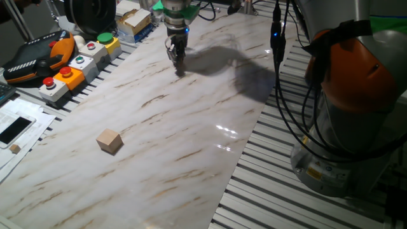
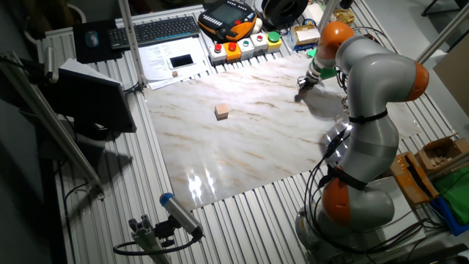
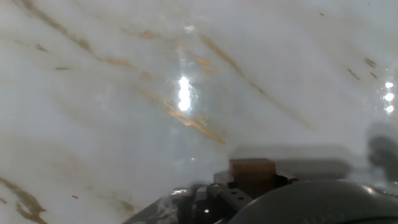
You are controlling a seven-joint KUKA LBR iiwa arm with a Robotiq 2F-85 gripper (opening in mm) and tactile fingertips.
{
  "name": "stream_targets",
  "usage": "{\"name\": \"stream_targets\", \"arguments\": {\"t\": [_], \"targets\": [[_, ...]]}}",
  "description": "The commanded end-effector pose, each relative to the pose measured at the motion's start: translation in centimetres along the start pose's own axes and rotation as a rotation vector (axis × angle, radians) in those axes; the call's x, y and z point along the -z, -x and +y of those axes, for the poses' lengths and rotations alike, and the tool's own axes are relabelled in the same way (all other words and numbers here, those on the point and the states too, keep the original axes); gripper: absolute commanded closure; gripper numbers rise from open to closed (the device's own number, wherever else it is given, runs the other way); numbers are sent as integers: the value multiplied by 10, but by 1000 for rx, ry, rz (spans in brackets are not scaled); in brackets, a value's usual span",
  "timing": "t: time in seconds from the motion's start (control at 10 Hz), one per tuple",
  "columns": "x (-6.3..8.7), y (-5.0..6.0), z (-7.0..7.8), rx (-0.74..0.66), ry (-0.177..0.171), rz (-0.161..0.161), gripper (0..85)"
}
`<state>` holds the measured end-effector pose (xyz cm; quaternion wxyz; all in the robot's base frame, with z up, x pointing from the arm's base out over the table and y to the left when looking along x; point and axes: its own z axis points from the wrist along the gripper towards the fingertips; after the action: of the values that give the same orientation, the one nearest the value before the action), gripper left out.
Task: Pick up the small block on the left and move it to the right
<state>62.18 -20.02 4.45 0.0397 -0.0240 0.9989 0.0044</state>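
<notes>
In the hand view a small brown block sits between my fingertips, just above the marble table top. My gripper is shut on it. From the fixed views, the gripper hangs low over the far part of the table, fingers pointing down and narrow; the small block itself is too small to make out there. The gripper is near the table's far right edge in the other fixed view. The larger tan wooden cube lies far from it, alone on the marble.
A row of button boxes and a teach pendant line the table's edge. Papers with a phone and a tiny tan piece lie beside it. The arm's base and cables stand on the slatted side.
</notes>
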Motion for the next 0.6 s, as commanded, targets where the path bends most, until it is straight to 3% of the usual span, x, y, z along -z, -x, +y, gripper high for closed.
{"name": "stream_targets", "arguments": {"t": [0.0,0.5], "targets": [[3,2,6,-12,-6,5,843],[17,9,47,-85,-18,27,843]]}}
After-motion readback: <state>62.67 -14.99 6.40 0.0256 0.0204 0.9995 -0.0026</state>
